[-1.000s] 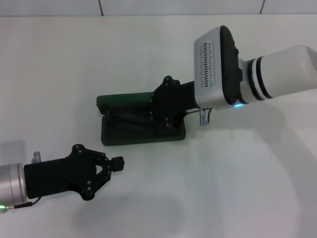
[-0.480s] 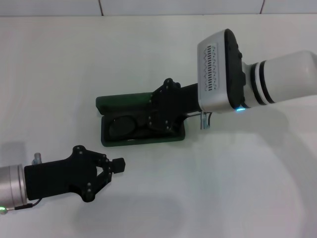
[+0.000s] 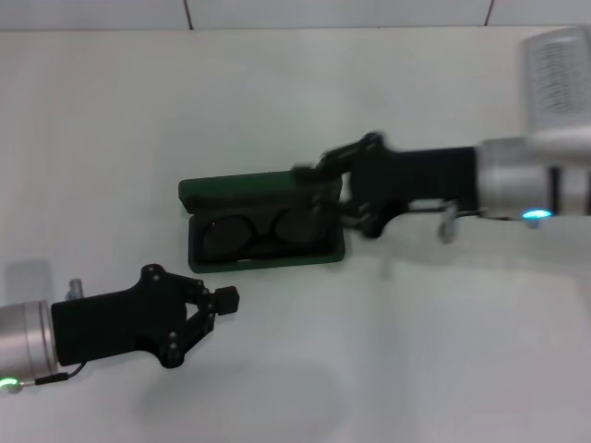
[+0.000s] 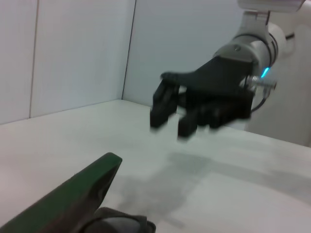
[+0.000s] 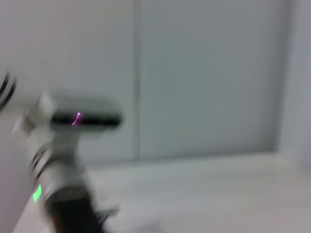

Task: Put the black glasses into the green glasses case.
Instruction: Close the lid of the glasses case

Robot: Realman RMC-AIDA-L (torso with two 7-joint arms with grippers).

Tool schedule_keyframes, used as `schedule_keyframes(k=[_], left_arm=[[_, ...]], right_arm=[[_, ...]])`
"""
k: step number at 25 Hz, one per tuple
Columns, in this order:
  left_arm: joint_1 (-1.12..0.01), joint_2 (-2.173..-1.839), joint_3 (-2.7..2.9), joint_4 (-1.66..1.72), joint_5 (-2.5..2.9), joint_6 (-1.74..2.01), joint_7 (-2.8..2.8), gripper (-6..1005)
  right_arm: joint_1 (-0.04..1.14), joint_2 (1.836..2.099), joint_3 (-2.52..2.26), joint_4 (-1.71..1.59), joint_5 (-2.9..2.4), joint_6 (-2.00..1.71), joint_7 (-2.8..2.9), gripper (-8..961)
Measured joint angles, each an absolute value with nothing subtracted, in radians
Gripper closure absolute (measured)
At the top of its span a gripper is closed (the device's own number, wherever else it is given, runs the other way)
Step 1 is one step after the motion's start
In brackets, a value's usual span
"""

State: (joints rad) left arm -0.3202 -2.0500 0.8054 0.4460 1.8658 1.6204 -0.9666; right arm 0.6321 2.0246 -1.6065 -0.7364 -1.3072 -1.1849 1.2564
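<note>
Three views give us different pieces. From the head view we see the case point(image 3: 265, 227) lying open on the white bench point(image 3: 277, 101), its lid standing up along the far edge, and the glasses point(image 3: 263, 233) resting inside the tray, two rounded dark lenses side by side against the dark lining. The right hand point(image 3: 325, 181) sits at the case's right end, above the lid's corner, its black fingers apart and gripping nothing; motion blur softens its outline. The left hand point(image 3: 222, 300) hovers near the case's front-left corner, apart from it, its short black fingers nearly together with nothing between them.

The left wrist view adds what the head view cannot: the lid's smooth green edge point(image 4: 73, 196) seen from low and close, a rounded dark bit of the glasses point(image 4: 121, 223) below it, and the right hand point(image 4: 170, 114) from the side, raised clear of the bench with its blocky fingers spread and its shadow below. The right wrist view shows neither case nor glasses, only the blurred pale wall and the left arm's point(image 5: 60, 160) grey body with a green light.

The case is a hard, rounded-corner shell; the bench is matte and plain.
</note>
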Motion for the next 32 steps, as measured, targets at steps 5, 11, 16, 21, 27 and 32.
schedule_keyframes(k=[5, 11, 16, 21, 27, 32], left_arm=[[-0.354, -2.056, 0.793, 0.439, 1.865, 1.613, -0.991, 1000], [-0.385, -2.066, 0.763, 0.443, 1.864, 1.54, -1.039, 1000], [-0.403, -2.066, 0.763, 0.447, 1.864, 1.47, -1.095, 1000], [-0.407, -2.062, 0.762, 0.448, 1.864, 1.432, -1.122, 1000], [-0.414, -2.059, 0.756, 0.448, 1.855, 1.403, -1.14, 1000], [-0.42, -2.063, 0.722, 0.448, 1.849, 1.355, -1.146, 1000]], right_arm=[[0.496, 2.017, -1.35, -0.676, -1.3, -1.33, 1.214, 712], [0.421, 1.976, -1.183, -0.505, -1.315, -1.452, 1.086, 493], [0.349, 1.952, -1.177, -0.438, -1.324, -1.465, 0.989, 324], [0.303, 1.954, -1.175, -0.426, -1.365, -1.48, 0.901, 175], [0.301, 1.963, -1.179, -0.422, -1.382, -1.489, 0.895, 84], [0.31, 1.975, -1.18, -0.416, -1.405, -1.489, 0.895, 79]])
